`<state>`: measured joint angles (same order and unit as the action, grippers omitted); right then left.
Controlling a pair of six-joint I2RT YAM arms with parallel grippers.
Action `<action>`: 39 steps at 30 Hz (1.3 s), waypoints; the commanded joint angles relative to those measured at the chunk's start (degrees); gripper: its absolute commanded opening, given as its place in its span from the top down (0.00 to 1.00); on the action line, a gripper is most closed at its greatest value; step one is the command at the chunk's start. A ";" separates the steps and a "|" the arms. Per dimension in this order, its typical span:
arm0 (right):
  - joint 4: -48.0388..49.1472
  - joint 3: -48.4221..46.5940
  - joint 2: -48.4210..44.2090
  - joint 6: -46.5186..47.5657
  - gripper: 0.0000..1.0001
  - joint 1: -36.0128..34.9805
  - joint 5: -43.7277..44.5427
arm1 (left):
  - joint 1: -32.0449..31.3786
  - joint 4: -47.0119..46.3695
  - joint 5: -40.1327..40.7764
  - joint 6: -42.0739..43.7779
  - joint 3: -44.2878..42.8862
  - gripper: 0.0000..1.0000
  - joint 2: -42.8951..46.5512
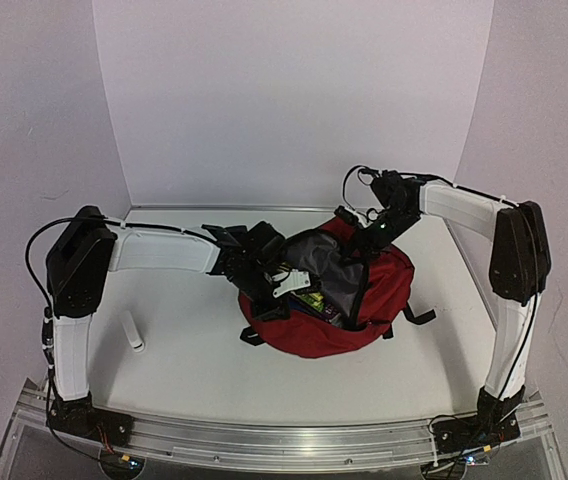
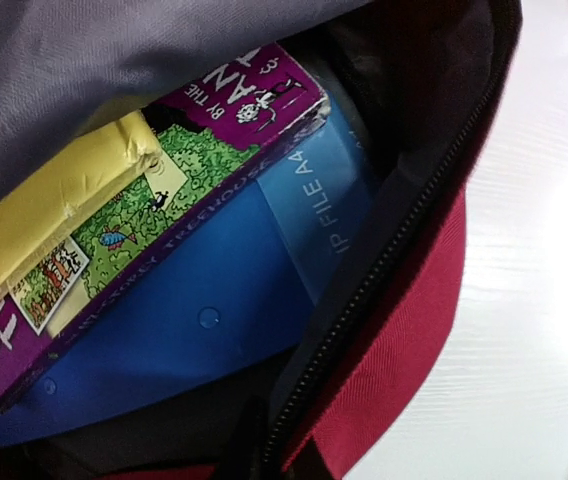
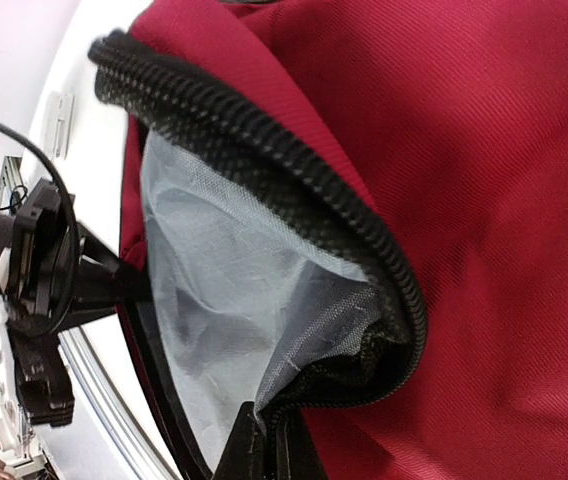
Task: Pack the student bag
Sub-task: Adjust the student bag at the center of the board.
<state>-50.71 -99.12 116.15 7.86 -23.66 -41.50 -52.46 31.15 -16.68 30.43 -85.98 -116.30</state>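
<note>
Student bag [image 1: 384, 295] is lying open mid-table, and I am pinching its far zipper rim [image 3: 294, 170] with the right gripper [image 1: 372, 238] while the left gripper [image 1: 276, 285] is sitting clenched at the mouth, on what I cannot tell. If that pinch is slipping, the lining [image 2: 114, 50] could be flopping over the purple book [image 2: 164, 190] and blue file [image 2: 214, 330] inside. I am working on a white table [image 1: 184, 390] boxed by white walls [image 1: 284, 100], a white cylinder [image 1: 135, 331] lying near the left arm [image 1: 164, 250].

The top camera looks down from behind the arms on the whole table [image 1: 184, 350]. Both wrist cameras look very closely at the opening of the bag [image 1: 309, 340], which all views share.
</note>
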 commanded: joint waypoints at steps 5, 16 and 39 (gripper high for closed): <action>-0.37 -2.09 -1.56 -0.49 1.00 -6.41 -3.37 | -5.75 6.74 8.97 -1.10 -5.36 1.00 4.45; -0.10 -1.51 3.98 -0.17 0.65 -11.68 -14.11 | -11.37 3.79 21.04 -1.00 -1.94 0.98 7.67; 7.32 1.68 9.51 -2.45 0.64 -10.67 -1.37 | -16.67 11.59 38.56 -5.35 -7.03 0.89 4.48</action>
<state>-46.23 -100.78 123.94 4.38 -32.89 -52.23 -68.14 40.95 15.91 26.59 -89.28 -111.57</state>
